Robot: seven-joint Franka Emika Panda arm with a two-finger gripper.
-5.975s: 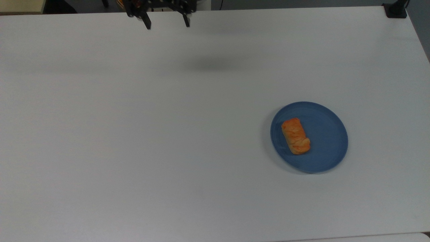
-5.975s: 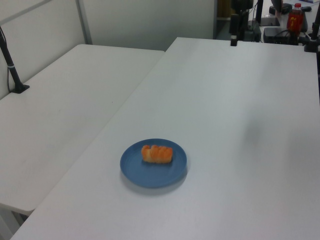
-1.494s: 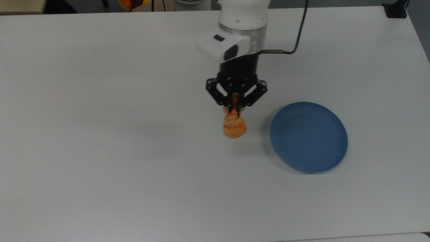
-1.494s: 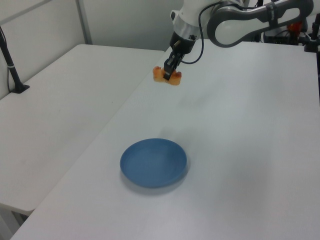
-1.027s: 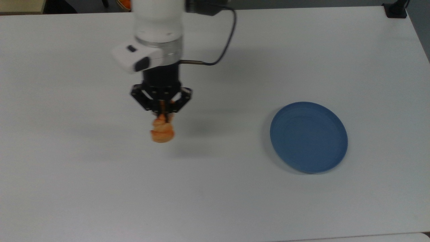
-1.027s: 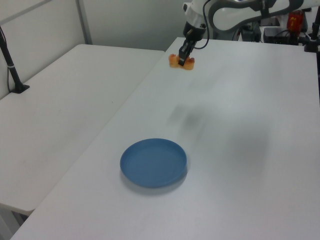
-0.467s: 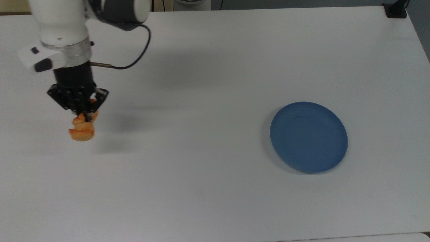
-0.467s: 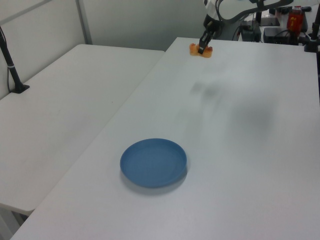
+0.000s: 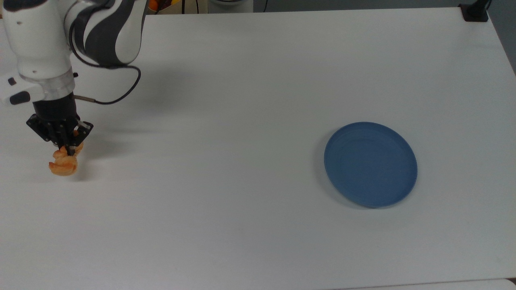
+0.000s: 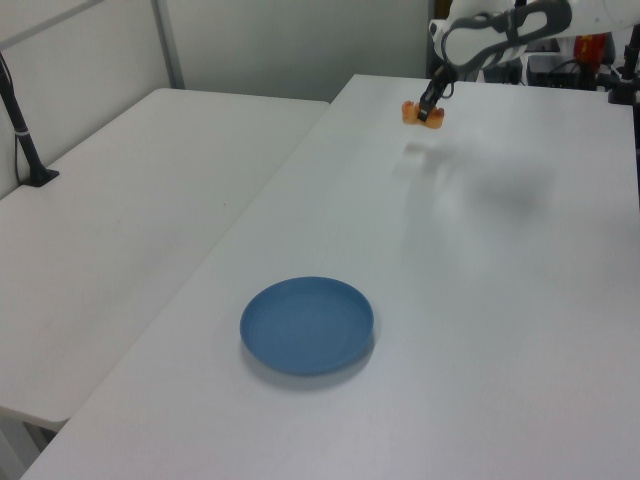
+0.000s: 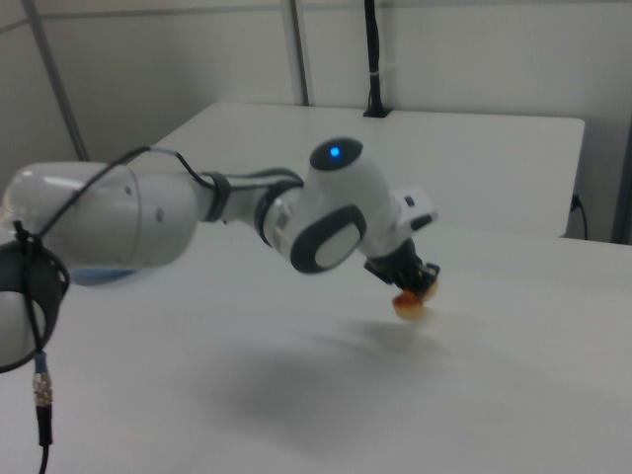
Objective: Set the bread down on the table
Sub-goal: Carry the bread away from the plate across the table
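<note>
The bread, a small orange-golden roll, is held roughly level in my gripper, which is shut on its middle. It is in the air above the white table near the top view's left edge. A small shadow lies just beside it. In the left view the bread and gripper are at the far end of the table. The right view shows the bread under the gripper.
A round blue plate with nothing on it lies at the top view's right, far from the gripper; the plate also lies near the left view's front. A second white table adjoins. A black clamp holds the far right corner.
The bread lay on the blue plate 6 s ago. Over the last 1.5 s the arm carried it leftwards across the top view and lower toward the table.
</note>
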